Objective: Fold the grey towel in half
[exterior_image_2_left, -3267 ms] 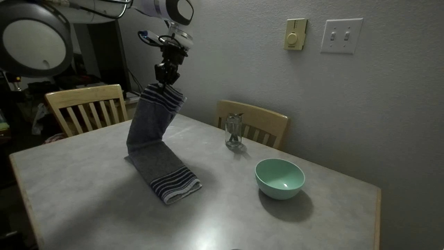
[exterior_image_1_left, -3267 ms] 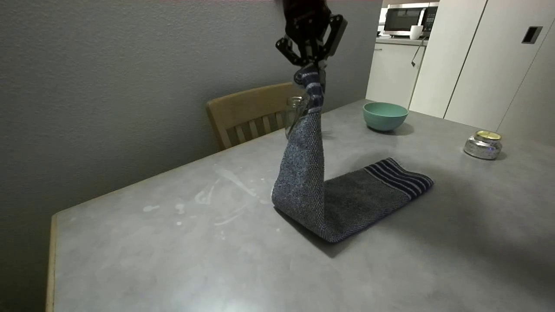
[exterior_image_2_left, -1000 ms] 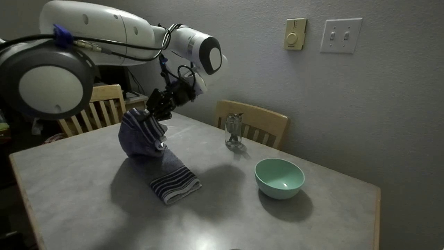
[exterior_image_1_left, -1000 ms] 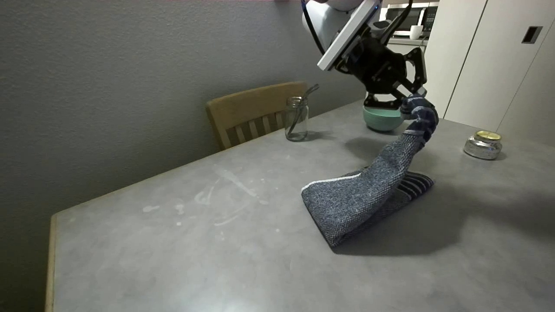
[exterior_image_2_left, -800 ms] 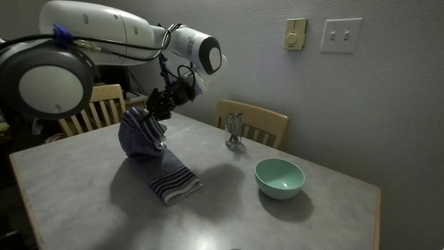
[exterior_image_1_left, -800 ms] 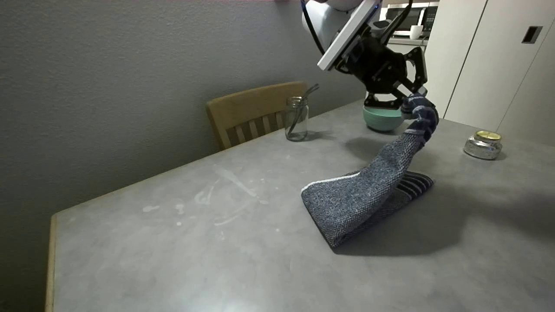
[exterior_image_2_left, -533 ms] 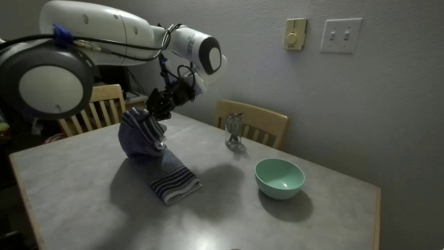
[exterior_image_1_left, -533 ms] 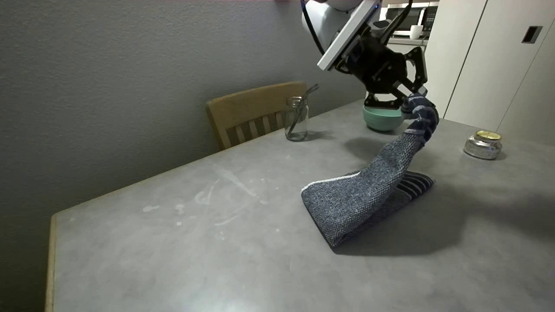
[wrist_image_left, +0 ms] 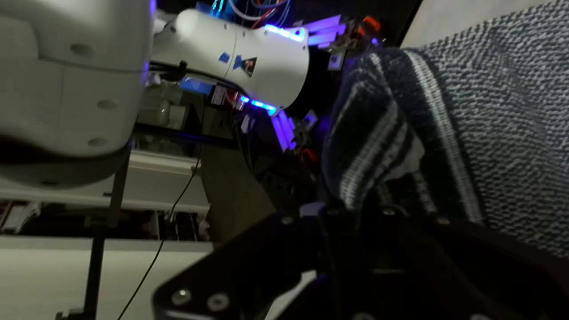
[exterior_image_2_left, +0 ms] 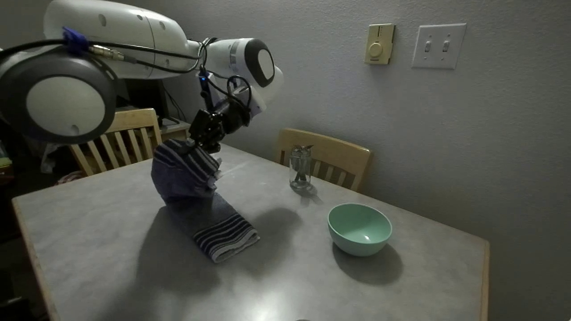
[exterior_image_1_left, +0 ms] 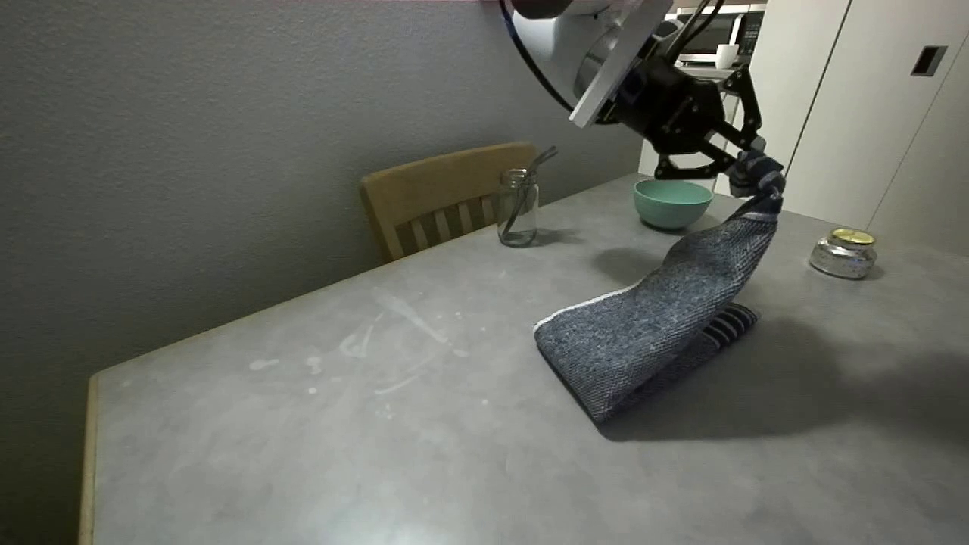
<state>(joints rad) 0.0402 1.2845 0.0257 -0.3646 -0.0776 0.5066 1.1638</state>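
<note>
The grey towel [exterior_image_1_left: 655, 325] is bent over on itself on the table in both exterior views. Its lower layer, with a navy-and-white striped end [exterior_image_2_left: 227, 236], lies flat on the tabletop. The upper layer rises at a slant to the opposite striped end, bunched and twisted where my gripper [exterior_image_1_left: 746, 155] is shut on it. That held end hangs above the table, over the lower layer in an exterior view. Close up in the wrist view, striped cloth [wrist_image_left: 382, 129] runs into the dark fingers; the fingertips themselves are hard to make out. The inside of the fold is hidden.
A teal bowl [exterior_image_2_left: 359, 229] and a glass jar with utensils [exterior_image_2_left: 300, 167] stand on the table [exterior_image_2_left: 312, 285]. Right of the towel is a silver jar with a yellow lid [exterior_image_1_left: 844, 253]. A wooden chair [exterior_image_1_left: 447, 189] stands against the table by the wall.
Over three seconds my gripper has swung the held end across and down over the flat part. In the last half second it has shifted slightly right and up, pulling the fold along.
</note>
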